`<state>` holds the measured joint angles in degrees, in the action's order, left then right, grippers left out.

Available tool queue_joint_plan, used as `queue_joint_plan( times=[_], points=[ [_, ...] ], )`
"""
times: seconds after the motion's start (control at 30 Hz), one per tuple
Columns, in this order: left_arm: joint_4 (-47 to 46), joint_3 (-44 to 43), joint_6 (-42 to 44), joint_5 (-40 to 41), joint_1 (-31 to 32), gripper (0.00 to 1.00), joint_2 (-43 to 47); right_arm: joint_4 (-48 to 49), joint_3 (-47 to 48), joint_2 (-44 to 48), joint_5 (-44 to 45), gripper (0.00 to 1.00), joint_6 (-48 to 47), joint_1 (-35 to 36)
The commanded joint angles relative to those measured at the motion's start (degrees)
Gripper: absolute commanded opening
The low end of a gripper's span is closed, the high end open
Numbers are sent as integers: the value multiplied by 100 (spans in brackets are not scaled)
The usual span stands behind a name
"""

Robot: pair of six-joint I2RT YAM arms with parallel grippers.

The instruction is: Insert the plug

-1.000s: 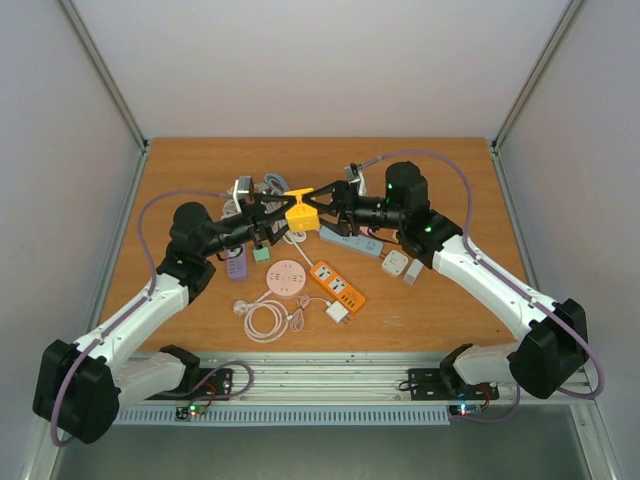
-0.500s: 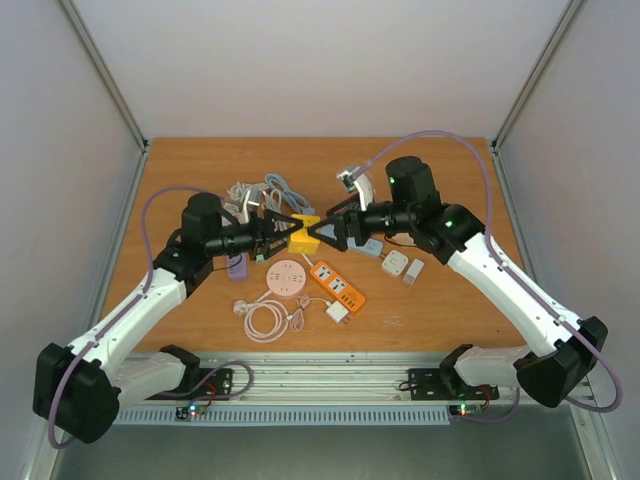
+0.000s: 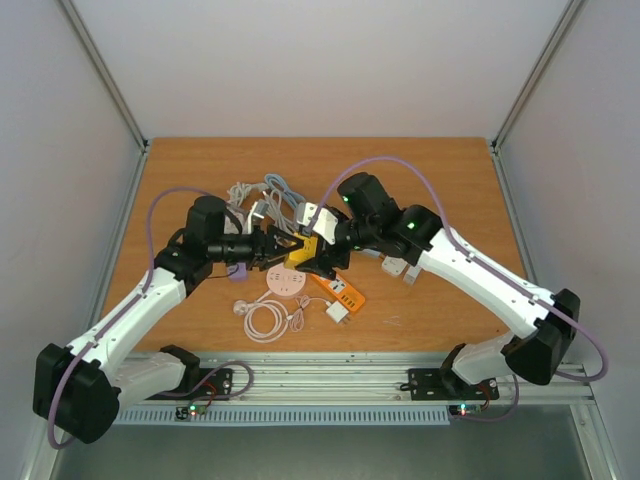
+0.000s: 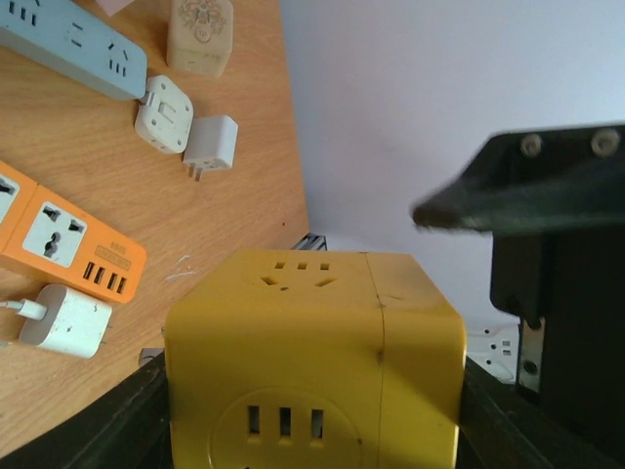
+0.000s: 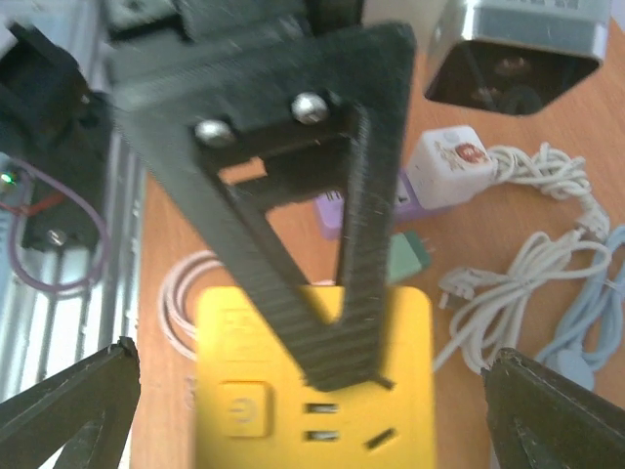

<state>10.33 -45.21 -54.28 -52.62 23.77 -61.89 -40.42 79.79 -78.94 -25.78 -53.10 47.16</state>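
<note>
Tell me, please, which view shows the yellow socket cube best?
Left wrist: the yellow socket cube fills the lower frame, sharp, with two slotted faces. Right wrist shows it blurred, partly behind a black finger. The top view shows only a small yellow patch.

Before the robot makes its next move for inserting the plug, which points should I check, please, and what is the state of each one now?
1. Left gripper grips the yellow socket cube: ok, jaws shut on its sides.
2. A socket face of the cube is uncovered: ok, the three holes show clearly in the left wrist view.
3. Right gripper carries a plug: not ok, jaws wide open and empty.
4. A plug is available: ok, a white plug lies on the table beside the orange power strip.
5. Clearance between the two grippers: cannot tell, they are very close together.
</note>
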Motion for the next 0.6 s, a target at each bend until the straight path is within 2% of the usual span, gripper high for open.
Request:
queue_joint_plan(
  times=[0.0,0.1,0.37,0.57],
  points=[
    [148,-257,440,-257,5,47,36,-218,312,-260,547,96,-616,69],
    [214,-261,569,-263,5,47,45,-262,344,-386,689,96,-678,99],
    [240,-216,590,-280,5,47,64,-567,404,-637,459,80,-774,127],
    [267,-153,573,-219,7,49,143,-737,435,-732,278,55,-762,126]
  ],
)
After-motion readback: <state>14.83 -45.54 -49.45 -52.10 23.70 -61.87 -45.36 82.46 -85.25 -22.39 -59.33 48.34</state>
